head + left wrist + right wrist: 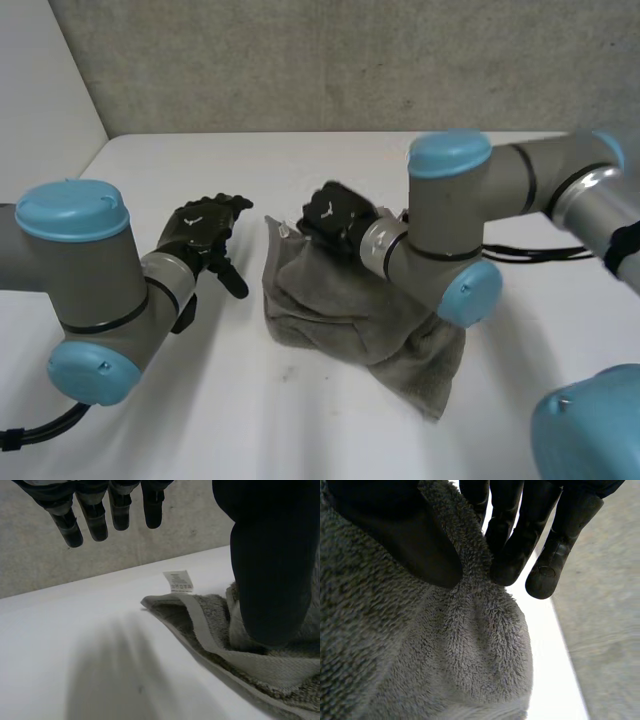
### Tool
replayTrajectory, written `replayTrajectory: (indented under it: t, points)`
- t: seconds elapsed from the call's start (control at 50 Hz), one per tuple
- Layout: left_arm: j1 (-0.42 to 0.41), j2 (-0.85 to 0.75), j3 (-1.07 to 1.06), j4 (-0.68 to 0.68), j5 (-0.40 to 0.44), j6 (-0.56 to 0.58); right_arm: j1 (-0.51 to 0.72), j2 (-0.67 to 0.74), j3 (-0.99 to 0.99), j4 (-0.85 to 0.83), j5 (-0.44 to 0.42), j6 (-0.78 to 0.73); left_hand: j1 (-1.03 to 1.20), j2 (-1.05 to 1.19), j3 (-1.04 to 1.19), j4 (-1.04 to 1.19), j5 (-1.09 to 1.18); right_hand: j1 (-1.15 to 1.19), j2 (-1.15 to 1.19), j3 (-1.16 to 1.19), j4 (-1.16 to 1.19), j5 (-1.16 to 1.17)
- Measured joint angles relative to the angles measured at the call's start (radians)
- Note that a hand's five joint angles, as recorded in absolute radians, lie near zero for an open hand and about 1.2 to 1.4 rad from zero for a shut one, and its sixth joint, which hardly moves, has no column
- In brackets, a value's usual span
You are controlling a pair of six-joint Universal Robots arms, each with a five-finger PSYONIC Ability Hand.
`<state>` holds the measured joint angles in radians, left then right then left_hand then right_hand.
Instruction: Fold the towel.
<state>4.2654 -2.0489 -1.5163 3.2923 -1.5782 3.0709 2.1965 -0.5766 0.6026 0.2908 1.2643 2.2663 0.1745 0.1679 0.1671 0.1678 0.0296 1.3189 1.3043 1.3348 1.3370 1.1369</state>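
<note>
Grey terry towel [345, 305], bunched on white worktop [250, 420]. Right hand [335, 217] pinches its far edge. Left hand [203, 235], relaxed, empty, left of towel, should take the labelled corner [178, 581].

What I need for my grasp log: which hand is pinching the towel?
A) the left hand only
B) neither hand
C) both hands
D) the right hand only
D: the right hand pinches a ridge of the towel between thumb and fingers, while the left hand hangs open beside the cloth, apart from it.
</note>
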Motion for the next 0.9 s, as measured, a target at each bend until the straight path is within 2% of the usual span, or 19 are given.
replayTrajectory:
  t: [0.18,0.26,0.28,0.44,0.56,0.68,0.76,0.9]
  points:
    - [-0.002,-0.01,-0.003,-0.001,0.073,-0.005,-0.039,-0.272,0.213,0.001,0.096,0.107,0.0,0.0,0.0,0.0,0.0,0.0,0.0,0.0,0.0,0.0]
    - [-0.005,-0.011,-0.004,0.004,0.085,-0.006,-0.075,-0.423,0.395,-0.002,0.135,0.139,0.0,0.0,0.0,0.0,0.0,0.0,0.0,0.0,0.0,0.0]
    - [-0.009,-0.011,-0.004,0.009,0.087,-0.007,-0.092,-0.497,0.492,-0.005,0.144,0.146,0.0,0.0,0.0,0.0,0.001,0.0,0.0,0.0,0.0,0.0]
    - [-0.047,-0.032,-0.004,0.054,0.087,-0.001,-0.165,-0.753,0.861,-0.038,0.144,0.15,0.0,0.0,0.0,0.0,0.001,0.0,0.0,0.0,0.0,0.0]
    - [-0.083,-0.066,-0.004,0.078,0.089,0.004,-0.234,-0.946,1.059,-0.058,0.112,0.142,0.0,0.0,0.0,0.0,0.001,0.0,0.0,0.0,0.0,0.0]
    - [-0.109,-0.088,-0.004,0.079,0.113,0.005,-0.352,-1.092,1.182,-0.06,0.034,0.135,0.003,0.005,0.0,0.005,0.001,0.0,0.0,0.0,0.0,0.0]
    - [-0.119,-0.099,-0.004,0.078,0.131,0.008,-0.435,-1.139,1.226,-0.059,-0.021,0.134,0.026,0.032,0.034,0.032,0.001,0.0,0.0,0.0,0.0,0.0]
    - [-0.124,-0.132,0.01,0.085,0.147,0.064,-0.558,-1.161,1.284,-0.051,-0.128,0.131,0.274,0.276,0.278,0.277,0.241,0.0,0.0,0.0,0.0,0.0]
